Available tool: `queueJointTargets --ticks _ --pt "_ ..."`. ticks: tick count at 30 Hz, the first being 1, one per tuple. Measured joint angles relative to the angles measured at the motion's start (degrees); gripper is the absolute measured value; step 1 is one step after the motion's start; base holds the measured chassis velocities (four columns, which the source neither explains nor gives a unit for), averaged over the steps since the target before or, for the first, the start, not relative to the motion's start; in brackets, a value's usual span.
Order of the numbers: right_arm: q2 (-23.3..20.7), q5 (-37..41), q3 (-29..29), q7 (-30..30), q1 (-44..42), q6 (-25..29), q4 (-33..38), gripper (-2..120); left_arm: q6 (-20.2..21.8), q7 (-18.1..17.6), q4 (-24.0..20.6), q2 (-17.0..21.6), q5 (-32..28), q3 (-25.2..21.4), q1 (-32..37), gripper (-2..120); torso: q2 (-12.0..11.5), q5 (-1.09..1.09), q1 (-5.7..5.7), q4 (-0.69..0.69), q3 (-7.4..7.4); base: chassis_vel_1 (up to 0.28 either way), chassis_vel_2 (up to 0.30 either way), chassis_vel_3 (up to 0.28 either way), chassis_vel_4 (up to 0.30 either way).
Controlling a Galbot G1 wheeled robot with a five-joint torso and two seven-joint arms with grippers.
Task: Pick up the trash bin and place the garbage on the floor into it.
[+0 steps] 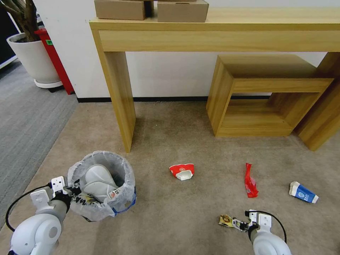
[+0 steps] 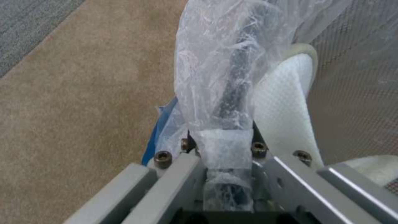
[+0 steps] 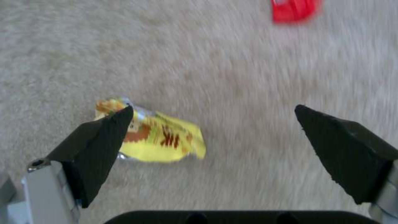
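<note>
Beige carpet [image 1: 184, 209]: it carries all the litter and the bin, in front of a wooden console table [image 1: 212, 32] that stands against the white wall.
Trash bin [image 1: 104, 184]: near the carpet's left edge, lined with a crinkly white plastic bag; a blue patch shows at its lower side.
White slippers [image 1: 97, 180]: inside the bin, leaning against its wall; the left wrist view shows a dotted white sole [image 2: 286, 115] just beside the rim.
Left gripper [image 1: 72, 193]: pinched on the bin's rim through the plastic bag — the dark rim sits between its fingers [image 2: 259, 146].
Right gripper [image 1: 238, 224]: low over the carpet near its front edge, fingers spread wide, with the left fingertip [image 3: 120, 121] over one end of the yellow wrapper.
Yellow wrapper [image 1: 226, 220]: flat on the carpet; brown letters are printed on it, but I cannot read them.
Crushed red-white cup [image 1: 182, 170]: on the carpet between the bin and the red wrapper, well apart from both.
Red wrapper [image 1: 250, 181]: long and narrow, just beyond the right gripper.
Blue-white carton [image 1: 303, 192]: toward the carpet's right edge — its print is too small to read.
Bag lettering: dark letters on the bin's bag near the left gripper, not readable.
</note>
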Motion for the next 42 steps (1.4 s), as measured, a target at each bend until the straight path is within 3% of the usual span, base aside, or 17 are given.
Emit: queueJointTargets --ticks 6,9,18,32,42 --pt "-4.6 -8.2 -3.3 -5.2 1.4 3.7 -2.3 99 -0.2 0.0 -0.1 -0.3 0.1 -0.3 0.1 1 0.0 0.01 0.00 0.00 0.00 0.000 0.000 0.000 0.000" --pt "-9.3 -11.9 -6.0 -7.7 2.2 5.2 -3.1 96 -0.4 -0.1 -0.2 -0.8 0.5 -0.6 0.3 1 0.0 0.00 0.00 0.00 0.00 0.000 0.000 0.000 0.000" --pt "-16.1 -15.5 -10.2 -9.8 2.1 7.5 -3.5 94 -0.8 -0.1 -0.5 -1.8 1.4 -0.7 0.6 1 0.0 -0.01 0.00 0.00 0.00 0.000 0.000 0.000 0.000" --pt "-14.3 -15.8 -16.4 -9.1 4.6 8.6 -5.9 92 -1.0 0.0 -0.3 -1.8 1.7 -0.8 0.6 1 0.0 -0.01 0.00 0.00 0.00 0.000 0.000 0.000 0.000" --pt "-11.1 -14.9 -25.4 -8.9 14.3 9.3 -10.2 84 -1.3 0.0 0.4 -1.8 1.5 -0.9 0.4 1 0.0 -0.01 0.00 0.00 0.00 0.000 0.000 0.000 0.000"
